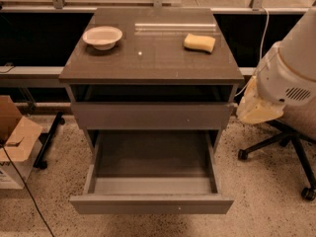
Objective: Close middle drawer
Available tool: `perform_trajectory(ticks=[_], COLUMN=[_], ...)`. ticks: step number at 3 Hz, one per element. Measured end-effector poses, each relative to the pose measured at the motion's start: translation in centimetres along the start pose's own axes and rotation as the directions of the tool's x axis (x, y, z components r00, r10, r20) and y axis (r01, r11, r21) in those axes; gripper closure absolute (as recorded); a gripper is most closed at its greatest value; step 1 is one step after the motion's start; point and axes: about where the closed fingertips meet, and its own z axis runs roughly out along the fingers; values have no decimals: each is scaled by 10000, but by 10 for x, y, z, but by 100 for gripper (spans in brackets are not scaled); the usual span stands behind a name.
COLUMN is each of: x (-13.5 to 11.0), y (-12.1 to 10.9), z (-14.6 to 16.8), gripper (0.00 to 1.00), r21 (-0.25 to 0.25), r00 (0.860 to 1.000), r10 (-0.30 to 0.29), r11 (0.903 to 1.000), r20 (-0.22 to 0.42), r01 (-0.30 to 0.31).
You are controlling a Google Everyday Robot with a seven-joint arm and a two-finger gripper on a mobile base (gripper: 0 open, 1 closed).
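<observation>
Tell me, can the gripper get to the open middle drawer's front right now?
Probably yes: the gripper hangs right of the cabinet, and nothing stands between it and the front of the middle drawer.
</observation>
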Motion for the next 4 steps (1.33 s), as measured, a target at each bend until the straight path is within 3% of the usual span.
perform_trajectory(ticks=[2, 3, 4], x=[9, 24, 48], y=[34, 56, 74], z=[99, 152, 202], gripper=[100, 100, 100], r21=[-1184, -1729, -2443], r00=[9984, 9935, 9877], r10=[-74, 18, 548], r11=[9929, 9848, 9696], r20=[559, 1142, 1467], r01=[140, 181, -175])
